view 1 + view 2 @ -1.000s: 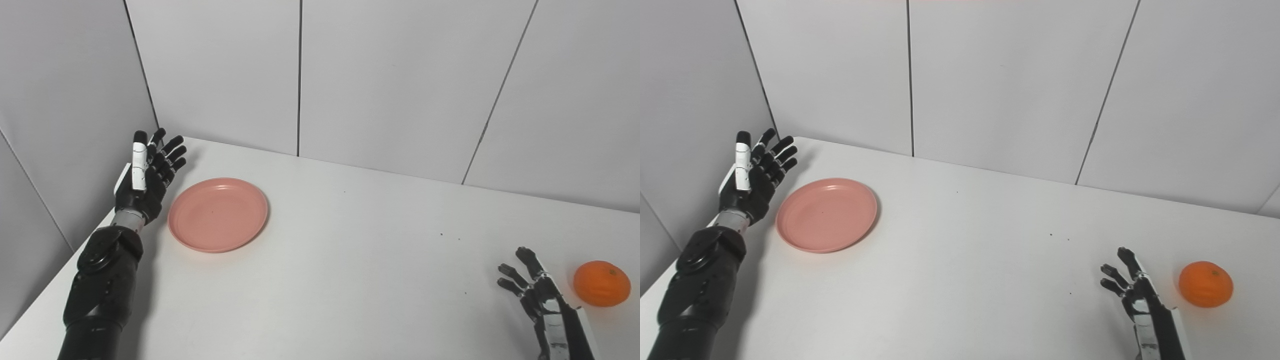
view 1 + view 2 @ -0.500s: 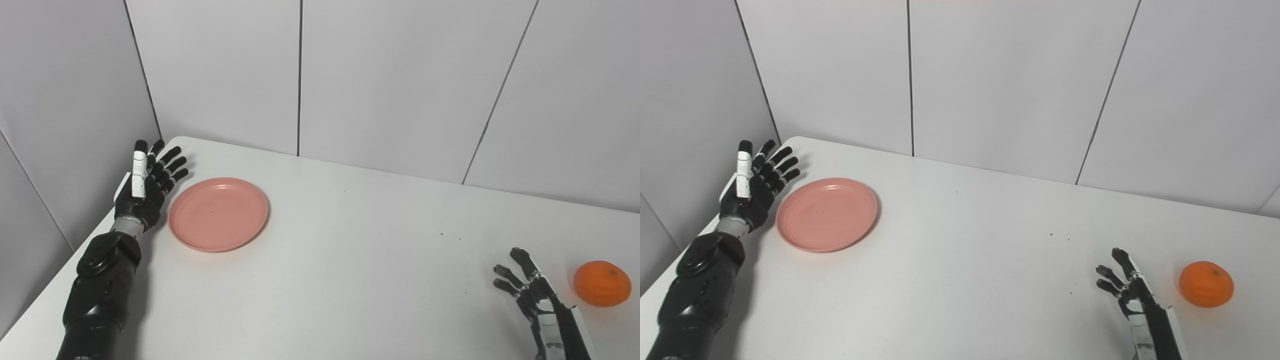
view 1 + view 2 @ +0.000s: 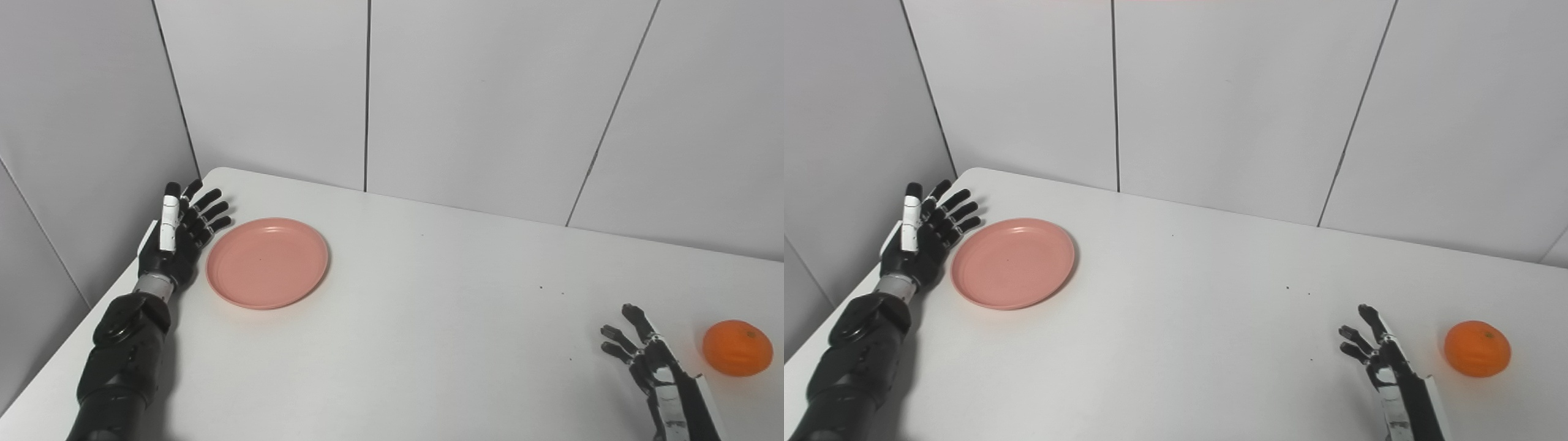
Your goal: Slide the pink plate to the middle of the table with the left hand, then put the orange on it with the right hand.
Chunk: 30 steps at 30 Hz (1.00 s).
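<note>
We're setting the left robot hand (image 3: 177, 236), fingers spread and empty, just beside the pink plate (image 3: 267, 262) at the desk's (image 3: 429, 343) left to push it; right robot hand (image 3: 652, 367), open, is waiting near the orange (image 3: 737, 347).

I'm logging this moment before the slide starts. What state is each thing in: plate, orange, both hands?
pink plate: empty, flat on the table's left side, not at the middle
orange: on the table at far right, unheld
left hand: open, just left of the plate
right hand: open, left of the orange, apart from it
</note>
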Motion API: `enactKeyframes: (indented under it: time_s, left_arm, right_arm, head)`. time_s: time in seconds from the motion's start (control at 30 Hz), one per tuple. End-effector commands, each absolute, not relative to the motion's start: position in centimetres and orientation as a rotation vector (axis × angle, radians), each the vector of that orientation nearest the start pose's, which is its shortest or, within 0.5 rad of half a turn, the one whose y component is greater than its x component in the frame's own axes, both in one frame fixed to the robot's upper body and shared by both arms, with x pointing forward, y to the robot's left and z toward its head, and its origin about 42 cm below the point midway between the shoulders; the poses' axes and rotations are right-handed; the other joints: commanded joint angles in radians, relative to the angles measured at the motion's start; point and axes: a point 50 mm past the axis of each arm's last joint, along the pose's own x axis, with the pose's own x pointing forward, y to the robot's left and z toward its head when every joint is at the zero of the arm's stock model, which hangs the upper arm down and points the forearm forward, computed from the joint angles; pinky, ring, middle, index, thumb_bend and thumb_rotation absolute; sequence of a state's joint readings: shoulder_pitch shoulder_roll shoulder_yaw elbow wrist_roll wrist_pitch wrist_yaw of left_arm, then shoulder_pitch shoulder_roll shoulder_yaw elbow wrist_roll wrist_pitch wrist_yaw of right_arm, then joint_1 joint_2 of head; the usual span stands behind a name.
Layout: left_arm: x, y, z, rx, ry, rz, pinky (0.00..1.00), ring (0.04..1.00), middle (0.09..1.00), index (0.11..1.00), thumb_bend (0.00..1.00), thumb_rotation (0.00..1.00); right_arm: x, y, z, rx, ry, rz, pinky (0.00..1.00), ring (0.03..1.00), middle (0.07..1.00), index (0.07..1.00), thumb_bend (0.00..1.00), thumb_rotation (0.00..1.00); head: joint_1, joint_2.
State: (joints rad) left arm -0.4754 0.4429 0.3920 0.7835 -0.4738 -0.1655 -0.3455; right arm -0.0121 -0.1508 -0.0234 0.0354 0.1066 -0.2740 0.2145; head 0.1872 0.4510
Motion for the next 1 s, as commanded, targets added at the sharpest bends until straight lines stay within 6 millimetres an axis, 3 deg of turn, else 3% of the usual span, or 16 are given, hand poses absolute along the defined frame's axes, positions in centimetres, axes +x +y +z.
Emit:
enactKeyframes:
  time_s: [0.0, 0.13, 0.4, 0.67, 0.97]
  left_arm:
    - [41.5, 46.4, 16.0, -0.192, -0.167, 0.143, 0.77, 0.817, 0.834, 0.912, 0.92, 0.88]
    - [41.7, 46.3, 15.3, -0.221, -0.149, 0.124, 0.83, 0.839, 0.845, 0.917, 0.93, 0.86]
    - [41.5, 45.9, 14.2, -0.229, -0.133, 0.13, 0.72, 0.796, 0.825, 0.918, 0.93, 0.87]
    - [40.9, 44.4, 14.4, -0.245, -0.147, 0.097, 0.71, 0.821, 0.835, 0.905, 0.92, 0.87]
    - [40.4, 42.8, 15.3, -0.251, -0.129, 0.092, 0.79, 0.869, 0.883, 0.92, 0.92, 0.87]
  right_arm:
    - [25.4, -24.5, 6.0, -0.011, -0.061, 0.191, 0.8, 0.835, 0.956, 0.908, 0.89, 1.0]
    - [25.3, -24.4, 6.0, -0.016, -0.063, 0.194, 0.8, 0.837, 0.958, 0.908, 0.89, 1.0]
    - [25.3, -24.4, 6.1, -0.02, -0.064, 0.196, 0.8, 0.832, 0.951, 0.904, 0.89, 1.0]
    - [25.2, -24.5, 6.1, -0.025, -0.065, 0.202, 0.8, 0.83, 0.949, 0.905, 0.89, 1.0]
    - [25.1, -24.5, 6.2, -0.041, -0.066, 0.211, 0.81, 0.825, 0.937, 0.902, 0.9, 1.0]
  head:
    - [0.001, 0.001]
    - [0.0, 0.001]
    - [-0.003, 0.005]
    - [-0.004, 0.007]
    - [-0.006, 0.01]
